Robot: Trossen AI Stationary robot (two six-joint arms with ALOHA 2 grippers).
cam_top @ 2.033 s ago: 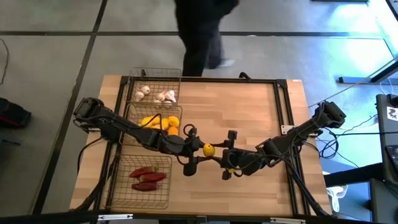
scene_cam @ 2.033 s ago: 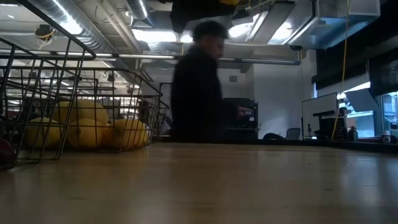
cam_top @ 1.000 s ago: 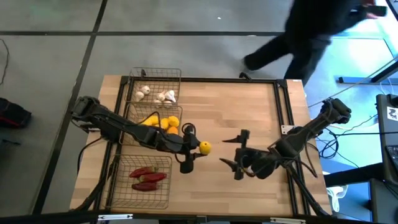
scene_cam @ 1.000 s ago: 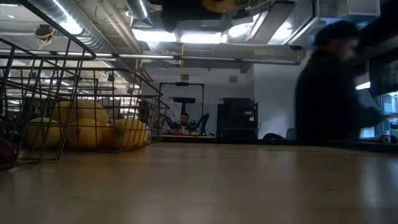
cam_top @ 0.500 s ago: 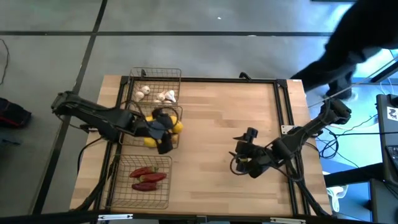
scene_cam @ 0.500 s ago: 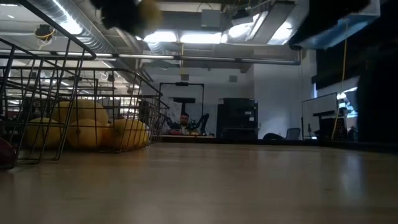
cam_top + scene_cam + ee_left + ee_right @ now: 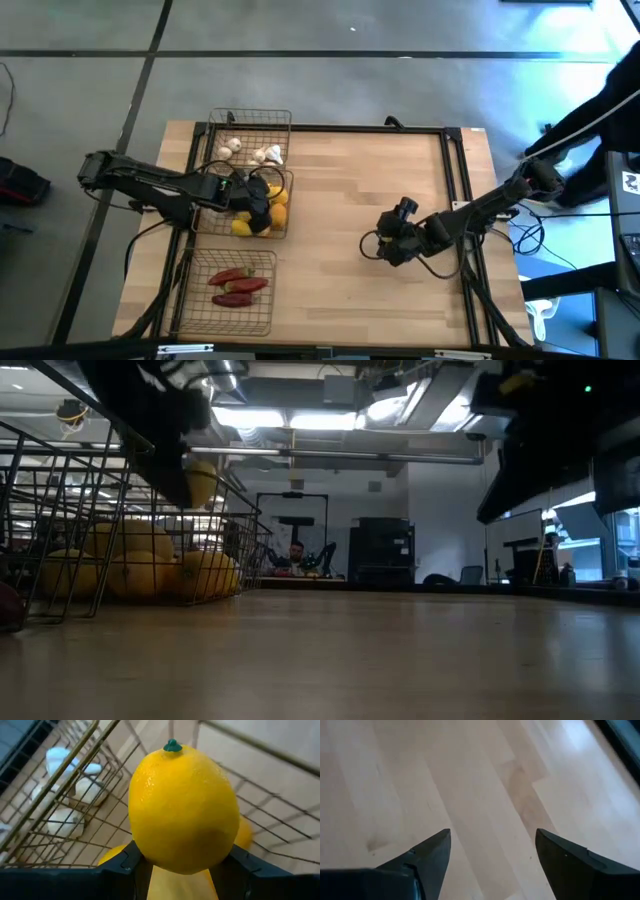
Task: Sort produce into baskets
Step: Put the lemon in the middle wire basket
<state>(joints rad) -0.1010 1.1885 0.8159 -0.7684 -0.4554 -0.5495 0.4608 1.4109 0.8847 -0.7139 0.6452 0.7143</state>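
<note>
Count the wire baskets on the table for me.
3, in a column along the table's left side: the far basket with garlic, the middle basket with citrus, the near basket with red chilies. None looks hidden.

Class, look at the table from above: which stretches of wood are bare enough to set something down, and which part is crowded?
Bare: the wide wooden table between the baskets and the right tool, plus the near strip under it. Crowded: the left edge, with the garlic basket, the lemon basket under the left tool gripping a lemon, and the chili basket.
</note>
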